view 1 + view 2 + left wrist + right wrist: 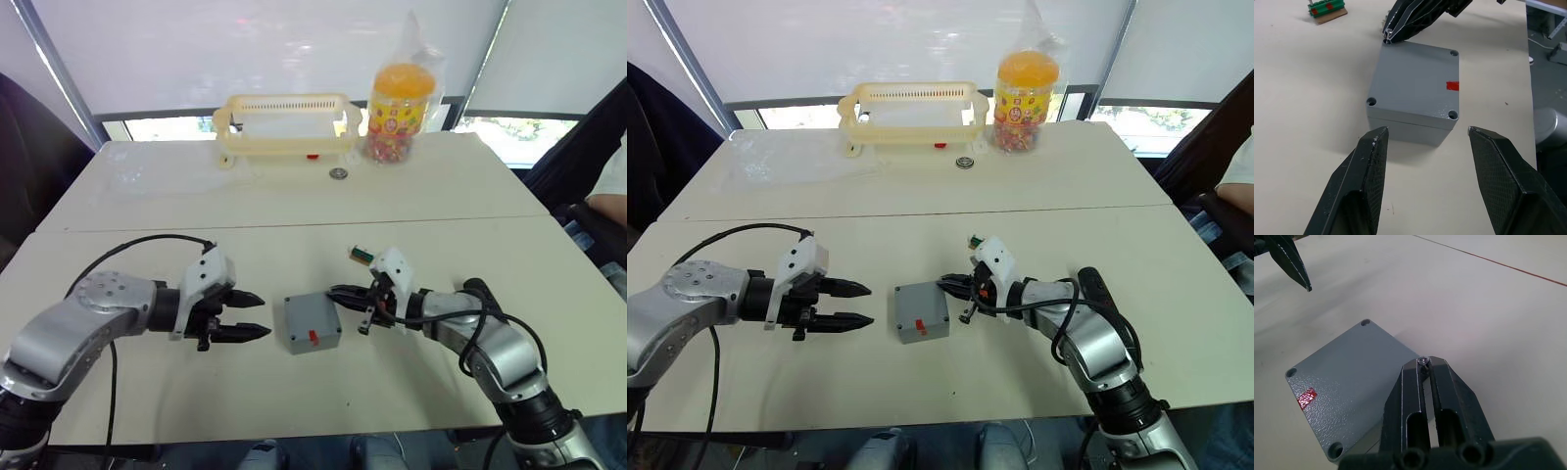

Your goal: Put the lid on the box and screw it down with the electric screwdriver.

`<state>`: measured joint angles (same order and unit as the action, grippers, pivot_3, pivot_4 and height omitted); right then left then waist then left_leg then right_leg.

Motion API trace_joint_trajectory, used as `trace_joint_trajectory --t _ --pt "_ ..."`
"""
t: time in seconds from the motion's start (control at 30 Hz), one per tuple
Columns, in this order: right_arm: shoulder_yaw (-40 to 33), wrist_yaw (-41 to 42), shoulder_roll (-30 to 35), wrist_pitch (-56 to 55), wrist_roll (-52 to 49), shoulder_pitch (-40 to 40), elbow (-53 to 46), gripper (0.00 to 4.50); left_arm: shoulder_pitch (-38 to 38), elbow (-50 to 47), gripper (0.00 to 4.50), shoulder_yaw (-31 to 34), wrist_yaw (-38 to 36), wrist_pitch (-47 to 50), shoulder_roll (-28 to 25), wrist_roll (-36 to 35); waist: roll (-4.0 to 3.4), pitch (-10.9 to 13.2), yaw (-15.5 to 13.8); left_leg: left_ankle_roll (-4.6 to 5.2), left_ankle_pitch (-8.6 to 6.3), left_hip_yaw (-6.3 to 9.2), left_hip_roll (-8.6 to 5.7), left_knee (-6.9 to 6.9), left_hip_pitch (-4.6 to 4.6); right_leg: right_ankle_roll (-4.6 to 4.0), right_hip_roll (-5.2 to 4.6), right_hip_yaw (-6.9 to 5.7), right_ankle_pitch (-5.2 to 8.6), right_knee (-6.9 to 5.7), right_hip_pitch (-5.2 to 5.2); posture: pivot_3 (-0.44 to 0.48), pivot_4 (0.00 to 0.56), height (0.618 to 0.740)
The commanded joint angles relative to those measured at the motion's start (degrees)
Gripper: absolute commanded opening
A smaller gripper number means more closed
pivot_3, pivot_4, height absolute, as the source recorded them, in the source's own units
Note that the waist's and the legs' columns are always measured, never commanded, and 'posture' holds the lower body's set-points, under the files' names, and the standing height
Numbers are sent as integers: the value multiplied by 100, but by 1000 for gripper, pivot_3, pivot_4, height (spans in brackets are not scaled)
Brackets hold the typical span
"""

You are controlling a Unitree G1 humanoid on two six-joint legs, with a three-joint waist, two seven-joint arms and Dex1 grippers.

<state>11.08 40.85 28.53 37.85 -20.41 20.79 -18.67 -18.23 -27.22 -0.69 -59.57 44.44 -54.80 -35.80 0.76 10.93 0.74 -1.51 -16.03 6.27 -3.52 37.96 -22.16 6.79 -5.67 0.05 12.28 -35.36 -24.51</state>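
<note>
Sitting between our two pincers on the desk (147, 206), the box (313, 324) already wears its lid (1415, 81). Our right pincer (1423, 363) pinches a small screw (1423, 361) at the lid's near corner, seemingly to seat it. Our left pincer (253, 314) waits spread just beside the opposite side, likely ready to steady it.

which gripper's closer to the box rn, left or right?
Right. The right gripper is shut on a small screw, its tips over one corner of the box. The left gripper is open, just off the opposite side, not touching.
</note>
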Motion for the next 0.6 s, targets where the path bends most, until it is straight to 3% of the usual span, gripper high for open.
trace_joint_trajectory --t 0.03,0.17,0.2,0.23,0.37,0.6 --pt "-46 8 -80 -97 -15 138 -63 12 -21 -91 2629 73 14 -108 13 27 0 0 0 0 0 0 0 0 0 0 0 0 0 0 0 0 150 740" --pt "-58 -2 -102 -91 3 170 -55 12 -5 -93 2629 81 16 -117 22 41 0 0 0 0 0 0 0 0 0 0 0 0 0 0 0 0 150 740" --pt "-88 -9 -108 -78 -20 181 -67 670 1 -95 2629 85 20 -117 25 41 0 0 0 0 0 0 0 0 0 0 0 0 0 0 0 0 150 740" --pt "-123 -22 -118 -72 -43 191 -85 954 9 -95 2629 88 21 -122 24 45 0 0 0 0 0 0 0 0 0 0 0 0 0 0 0 0 150 740" --pt "-282 -44 -111 -59 -141 201 -227 2955 27 -97 2629 107 22 -123 26 38 0 0 0 0 0 0 0 0 0 0 0 0 0 0 0 0 150 740" --pt "-696 -91 -71 253 -562 152 -640 2955 -75 4 2629 212 19 -60 103 -112 0 0 -1 0 0 0 0 0 0 0 0 0 0 0 0 0 150 740"
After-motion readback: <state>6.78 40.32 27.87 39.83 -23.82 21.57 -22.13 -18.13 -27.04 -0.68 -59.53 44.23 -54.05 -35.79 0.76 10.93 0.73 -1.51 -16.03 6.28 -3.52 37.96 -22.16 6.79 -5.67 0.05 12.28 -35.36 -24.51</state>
